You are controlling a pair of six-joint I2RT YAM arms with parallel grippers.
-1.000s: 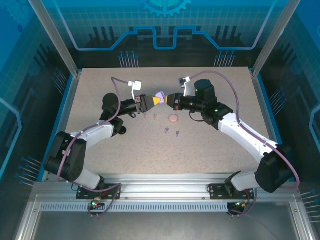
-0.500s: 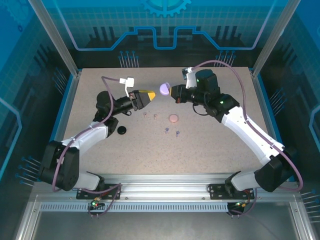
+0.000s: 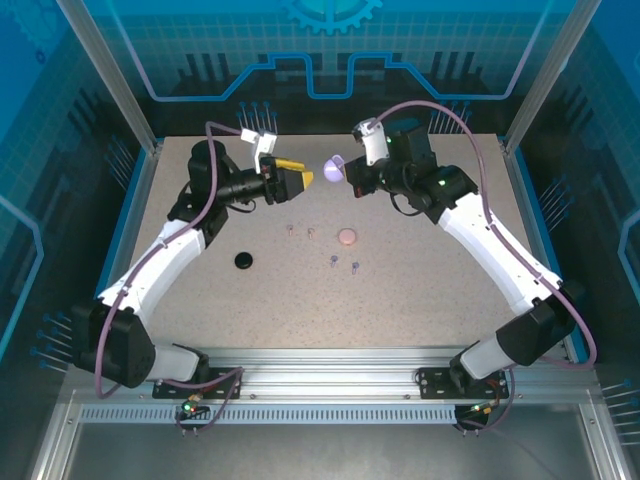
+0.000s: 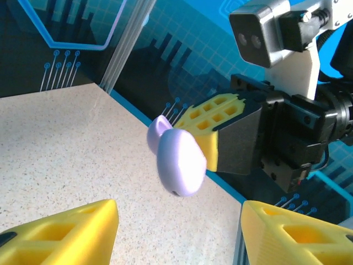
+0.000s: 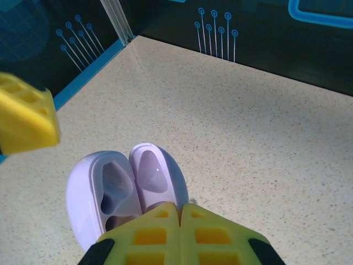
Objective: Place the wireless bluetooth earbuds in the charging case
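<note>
1. Right claw [image 3: 346,173] is pinched shut on the purple charging case [image 3: 332,168] and holds it up off the counter [image 3: 430,300]. The lid is flipped open and the wells look empty.
2. Left claw [image 3: 297,180] hangs just left of that case, fingers apart, nothing in them.
3. The purple earbuds [image 3: 332,261] lie on the counter, well off from the case toward the arm bases. I'd say the free left claw takes the held case next, up in the air. Can't tell which way the stems point, way too tiny.
4. The pink case [image 3: 347,237] and pink earbuds [image 3: 290,230] sit between the held case and the purple buds, so it's a bit crowded there. Counter edges are far off.
</note>
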